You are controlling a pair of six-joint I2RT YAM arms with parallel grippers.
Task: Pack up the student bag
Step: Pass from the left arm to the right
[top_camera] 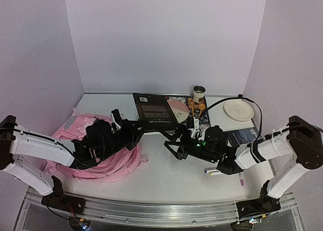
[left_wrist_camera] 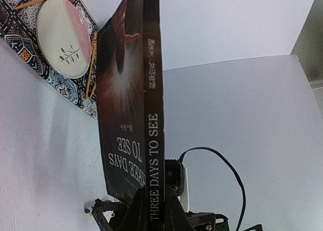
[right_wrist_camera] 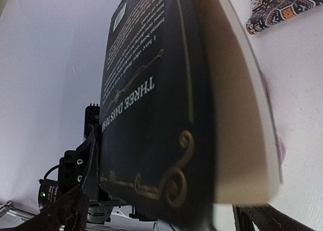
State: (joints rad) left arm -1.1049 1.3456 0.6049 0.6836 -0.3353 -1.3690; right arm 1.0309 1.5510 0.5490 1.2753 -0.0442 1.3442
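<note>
A dark paperback book [top_camera: 155, 111] titled "Three Days to See" is held up off the table. My left gripper [top_camera: 143, 125] is shut on the lower end of its spine [left_wrist_camera: 154, 140], one finger [left_wrist_camera: 132, 217] on each side. My right gripper [top_camera: 174, 142] stands wide open at the book's near right corner. In the right wrist view the back cover [right_wrist_camera: 151, 105] fills the gap between the spread fingers [right_wrist_camera: 70, 208] without being pinched. The pink student bag [top_camera: 115, 164] lies crumpled at the left, under my left arm.
A patterned placemat [top_camera: 203, 117] at the back carries a floral plate [left_wrist_camera: 63, 37] and chopsticks. A paper cup [top_camera: 199, 94] and a white plate [top_camera: 238, 109] stand at the back right. A dark notebook [top_camera: 245, 135] and several white markers with coloured caps lie beside my right arm.
</note>
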